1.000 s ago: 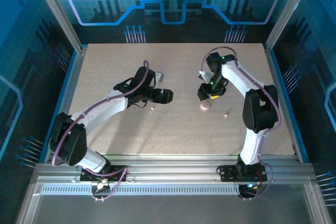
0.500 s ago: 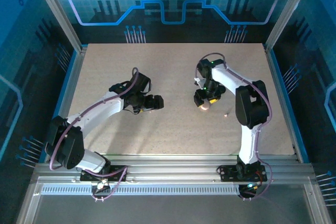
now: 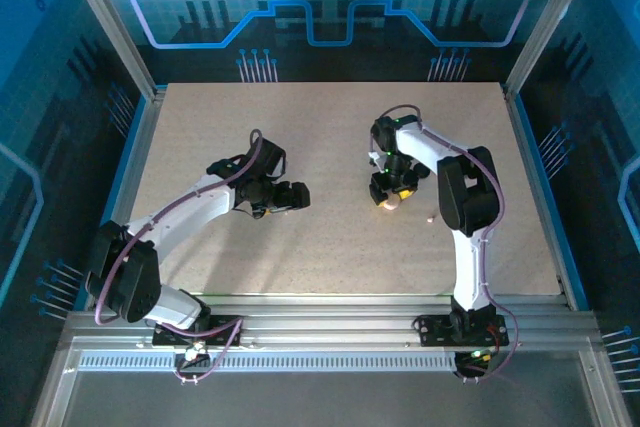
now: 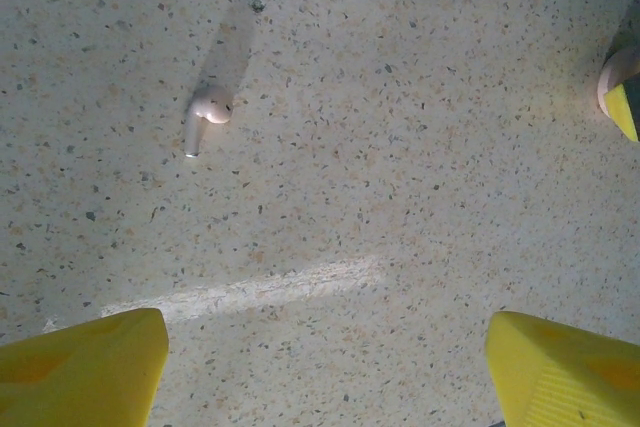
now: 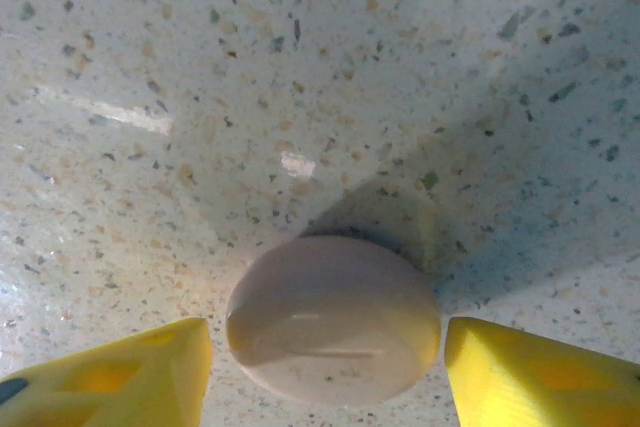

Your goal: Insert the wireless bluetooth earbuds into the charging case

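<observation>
Top view: left gripper [image 3: 292, 197] hovers well above the table [image 3: 330, 267] at about 9 o'clock from table centre, and right gripper [image 3: 390, 193] at about 3 o'clock, the two well apart. The charging case [image 3: 390, 204], a small pale pink puck, lies flat on the table right under the right gripper's tips. A tiny pale speck at 4 o'clock from the case, near but not touching, reads as an earbud [image 3: 431, 216]; it is too small for detail. Right wrist view: the case [image 5: 333, 332] is at 6 o'clock in frame, lid closed, dome side up. The right gripper [image 5: 326, 339] straddles it, one yellow finger [image 5: 120, 372] at its 9 o'clock and the other at its 3 o'clock. The claw is spread and not clamped: a sliver of table shows on the 9 o'clock side, while the 3 o'clock side is just beside the case and I can't tell if it touches. Left wrist view: the left gripper [image 4: 325, 332] is spread wide with nothing between, yellow fingertips [image 4: 90, 367] at the 7 and 5 o'clock corners. A second earbud [image 4: 205, 112], white, lies on the table at 11 o'clock in frame, stem pointing toward 7 o'clock, well clear of both fingers. At the 3 o'clock edge of that view a pale curved rim with a yellow tip pokes in; can't tell what it is.
</observation>
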Tool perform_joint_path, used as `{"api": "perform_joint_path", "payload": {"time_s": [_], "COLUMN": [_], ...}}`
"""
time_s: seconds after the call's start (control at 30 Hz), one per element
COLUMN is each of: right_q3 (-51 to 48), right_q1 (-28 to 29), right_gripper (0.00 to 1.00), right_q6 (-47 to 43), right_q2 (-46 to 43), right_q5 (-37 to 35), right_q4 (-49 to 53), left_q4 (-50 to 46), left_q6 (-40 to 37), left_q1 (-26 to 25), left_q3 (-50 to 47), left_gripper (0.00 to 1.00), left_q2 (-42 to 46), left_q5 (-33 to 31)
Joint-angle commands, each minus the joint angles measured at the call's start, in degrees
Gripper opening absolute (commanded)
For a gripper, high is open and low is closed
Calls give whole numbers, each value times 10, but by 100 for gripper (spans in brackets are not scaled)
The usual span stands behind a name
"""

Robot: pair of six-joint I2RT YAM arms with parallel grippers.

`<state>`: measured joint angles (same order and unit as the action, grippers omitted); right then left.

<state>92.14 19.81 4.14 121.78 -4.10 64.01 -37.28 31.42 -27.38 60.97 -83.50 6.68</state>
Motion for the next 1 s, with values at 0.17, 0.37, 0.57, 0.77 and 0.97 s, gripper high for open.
{"api": "perform_joint_path", "payload": {"time_s": [0.17,0.37,0.57,0.77,0.97], "right_q3": [10,5,-17,-113,-281], "right_q1": [-1,-1,-3,-5,5], "right_gripper": [52,43,41,41,41], "right_q6": [7,7,27,124,319], "right_q2": [22,13,-70,-235,-383], "right_q5": [-15,-24,5,164,310], "right_q4": [18,20,0,-126,-365], "left_q4": [-15,-11,19,164,403], "left_q6": [-6,-13,-55,-149,-260], "left_q1": [5,5,0,-32,-67], "left_q3": [5,6,3,-81,-230], "left_gripper": [84,84,83,80,65], "left_q2": [-7,-5,19,126,239], "left_q5": [0,4,18,47,73]}}
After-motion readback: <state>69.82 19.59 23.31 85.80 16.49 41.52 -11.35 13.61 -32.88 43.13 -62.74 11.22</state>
